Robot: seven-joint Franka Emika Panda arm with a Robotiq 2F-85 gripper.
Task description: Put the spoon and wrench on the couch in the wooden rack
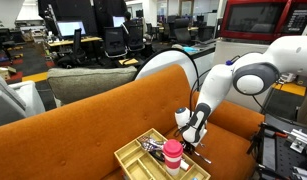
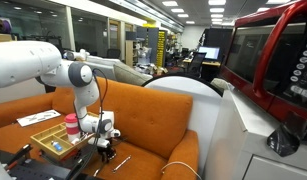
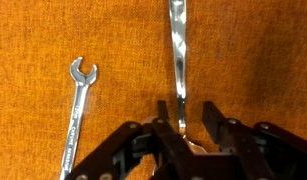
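Observation:
In the wrist view a silver spoon (image 3: 177,50) lies on the orange couch (image 3: 33,40), its handle running up the frame and its bowl hidden under the gripper. A silver wrench (image 3: 77,110) lies to its left, apart from it. My gripper (image 3: 188,115) is open, low over the seat, with one finger on each side of the spoon's handle. The wooden rack (image 1: 133,155) sits on the seat beside the gripper (image 1: 196,130) in both exterior views, and it holds dark items. The rack (image 2: 45,140) lies close to the gripper (image 2: 103,135).
A pink-red cup (image 1: 172,155) stands in the rack next to the gripper; it also shows in an exterior view (image 2: 71,126). A grey-green sofa (image 1: 88,78) stands behind the couch back. A white paper (image 2: 38,118) lies on the seat beyond the rack.

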